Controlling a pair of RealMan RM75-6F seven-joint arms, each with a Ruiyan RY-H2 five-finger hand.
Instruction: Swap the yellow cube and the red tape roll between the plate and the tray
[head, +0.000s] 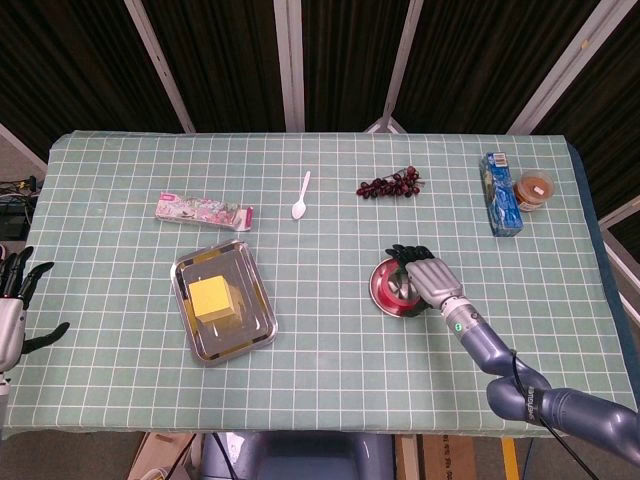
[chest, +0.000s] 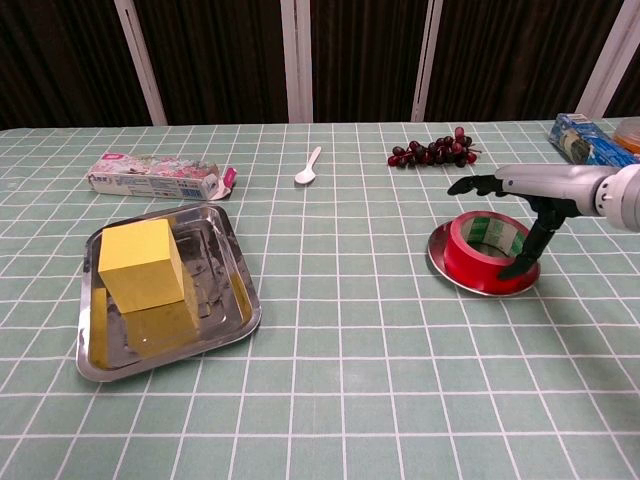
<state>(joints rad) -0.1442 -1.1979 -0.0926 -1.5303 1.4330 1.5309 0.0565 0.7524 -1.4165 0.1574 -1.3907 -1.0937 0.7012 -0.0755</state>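
Note:
The red tape roll (chest: 484, 254) lies flat on the small round metal plate (chest: 436, 266), right of centre. My right hand (chest: 522, 192) hovers just over the roll with fingers spread; its thumb hangs down by the roll's right side, and nothing is gripped. From above, that hand (head: 432, 279) covers part of the red tape roll (head: 381, 286). The yellow cube (chest: 141, 262) stands in the steel tray (chest: 226, 307) on the left. My left hand (head: 14, 305) is off the table's left edge, fingers apart and empty.
Along the far side lie a pink-and-green snack packet (head: 203, 210), a white spoon (head: 301, 195), dark grapes (head: 390, 184), a blue carton (head: 499, 193) and a small brown-lidded cup (head: 534, 189). A green checked cloth covers the table.

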